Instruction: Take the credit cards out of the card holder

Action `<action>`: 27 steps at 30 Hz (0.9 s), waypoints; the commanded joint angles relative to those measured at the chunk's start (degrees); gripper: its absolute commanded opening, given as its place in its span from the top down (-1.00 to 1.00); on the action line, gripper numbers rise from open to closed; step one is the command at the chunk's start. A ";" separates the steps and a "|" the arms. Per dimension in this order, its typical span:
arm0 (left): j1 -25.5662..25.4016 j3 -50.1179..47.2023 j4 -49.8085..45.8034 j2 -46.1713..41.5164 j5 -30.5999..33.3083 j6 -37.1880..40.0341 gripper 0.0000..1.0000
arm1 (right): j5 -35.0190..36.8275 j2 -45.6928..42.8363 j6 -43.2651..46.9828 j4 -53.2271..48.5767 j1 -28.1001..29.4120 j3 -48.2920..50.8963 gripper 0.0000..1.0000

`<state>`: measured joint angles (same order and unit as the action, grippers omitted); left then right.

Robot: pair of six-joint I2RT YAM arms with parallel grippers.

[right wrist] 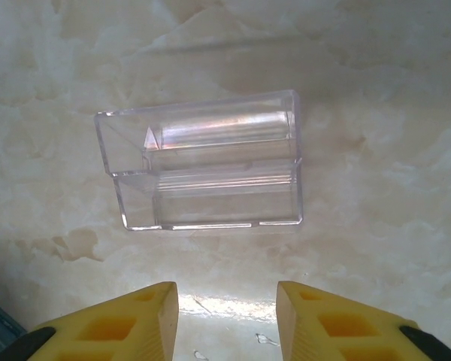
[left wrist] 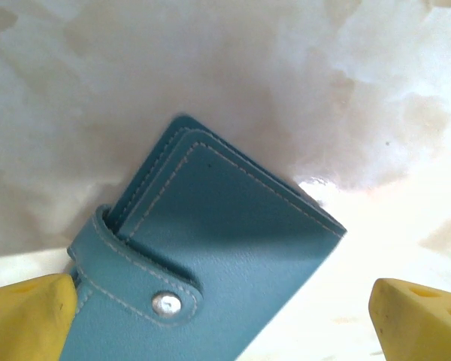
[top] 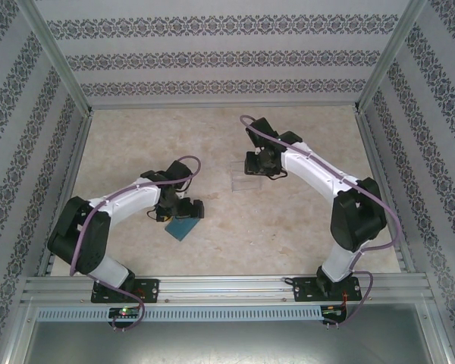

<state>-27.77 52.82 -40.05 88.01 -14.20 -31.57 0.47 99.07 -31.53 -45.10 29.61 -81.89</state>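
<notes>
Teal and stitched, the card holder (top: pixel 183 227) (left wrist: pixel 210 248) is lying closed and flat on the marbled tabletop (top: pixel 136 144). In the left wrist view its tab (left wrist: pixel 128 274) is snapped down by 1 silver stud (left wrist: pixel 166 304) near its 7 o'clock corner. The left gripper (top: pixel 180 212) (left wrist: pixel 225 323) is hanging just above it, its 2 yellow fingers (left wrist: pixel 30 320) spread wide at 3 and 9 o'clock, clasping nothing. At 2 o'clock from the holder in the top view, well apart, a clear plastic tray (top: pixel 244 182) (right wrist: pixel 203 169) is sitting. The right gripper (top: pixel 259 168) (right wrist: pixel 227 316) is hovering over it, its fingers (right wrist: pixel 120 323) partly apart and holding nothing.
</notes>
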 commanded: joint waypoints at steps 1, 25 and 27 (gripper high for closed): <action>-1.42 -1.54 -2.66 -1.52 -3.17 -2.05 -1.00 | -0.83 -2.51 0.11 0.77 -0.10 1.61 0.18; -3.70 -0.21 -2.72 0.18 2.57 -0.55 -1.00 | -6.67 -4.46 -3.08 4.46 2.91 6.77 0.18; -3.72 -0.89 -0.89 1.14 -1.30 -0.48 -1.00 | -7.93 -4.49 -3.97 5.59 3.15 7.50 0.18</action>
<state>-31.77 52.97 -42.26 87.72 -11.16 -33.08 -3.95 96.20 -33.26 -41.67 32.16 -75.85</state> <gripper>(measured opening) 0.999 0.409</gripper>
